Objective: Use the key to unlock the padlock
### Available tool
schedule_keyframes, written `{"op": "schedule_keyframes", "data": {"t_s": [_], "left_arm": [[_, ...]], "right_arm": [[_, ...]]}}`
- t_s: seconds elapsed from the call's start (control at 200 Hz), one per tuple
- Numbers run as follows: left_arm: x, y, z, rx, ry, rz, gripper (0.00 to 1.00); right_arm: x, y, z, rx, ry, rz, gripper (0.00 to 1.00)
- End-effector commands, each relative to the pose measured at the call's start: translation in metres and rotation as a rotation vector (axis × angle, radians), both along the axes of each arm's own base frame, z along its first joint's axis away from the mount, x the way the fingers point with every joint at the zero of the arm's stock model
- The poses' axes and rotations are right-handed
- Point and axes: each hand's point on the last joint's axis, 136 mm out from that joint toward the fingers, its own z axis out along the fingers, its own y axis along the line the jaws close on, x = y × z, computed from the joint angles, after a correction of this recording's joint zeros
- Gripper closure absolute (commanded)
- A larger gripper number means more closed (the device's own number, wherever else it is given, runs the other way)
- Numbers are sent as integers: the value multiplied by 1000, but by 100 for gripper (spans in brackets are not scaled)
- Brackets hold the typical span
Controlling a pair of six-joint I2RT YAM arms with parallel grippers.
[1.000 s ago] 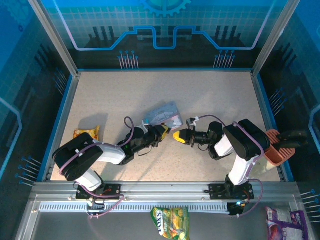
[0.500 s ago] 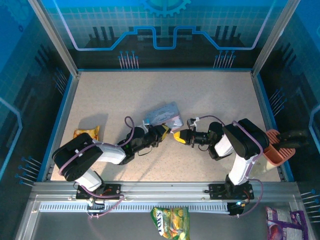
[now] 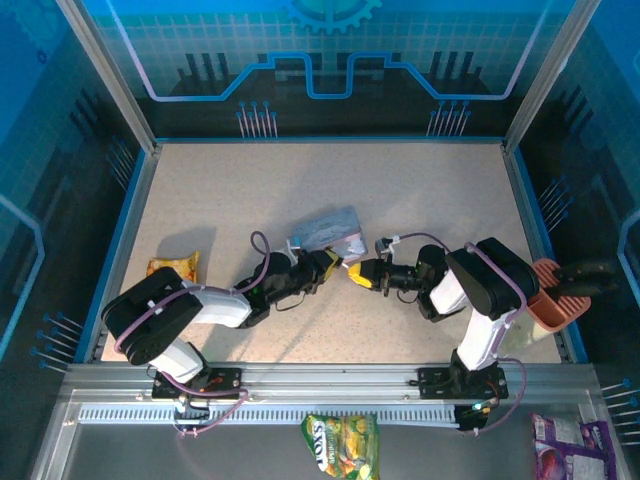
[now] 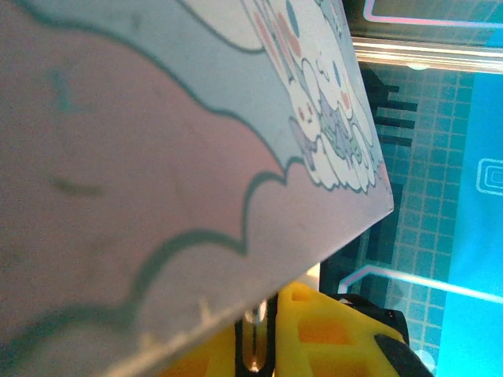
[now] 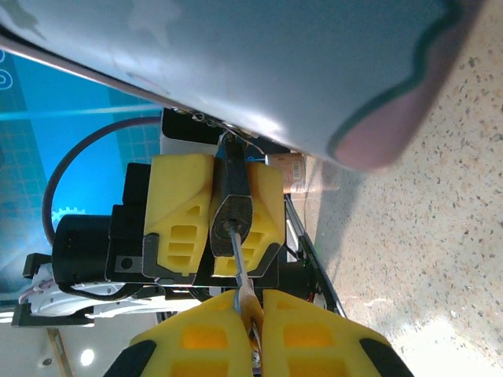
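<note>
Grey key in right gripper touches padlock in left gripper.

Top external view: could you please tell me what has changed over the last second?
The right jaws, shut on the key, moved down slightly; the key's tip now meets the padlock the left jaws grip. The left arm, tin and orange snack packet stayed put.

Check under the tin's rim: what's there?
The padlock, clamped in the left gripper, sits just below the tin, with the right gripper's key at its keyhole end. The tin hides where its shackle attaches.
</note>
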Motion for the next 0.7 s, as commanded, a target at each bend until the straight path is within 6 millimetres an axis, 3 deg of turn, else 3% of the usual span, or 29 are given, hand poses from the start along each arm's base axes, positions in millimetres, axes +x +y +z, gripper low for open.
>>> {"op": "schedule_keyframes", "data": {"t_s": [0.0,0.345,0.695], "left_arm": [[-38,-44,83,-182,-188,-256,100],[-39,-44,68,-103,-198,-261,100],[-37,-41,63,-68,-236,-248,100]], "right_arm": [[29,-14,-19,-42,92,-179,92],[24,-13,-23,-40,146,-196,100],[19,-13,-29,-44,199,-228,100]]}}
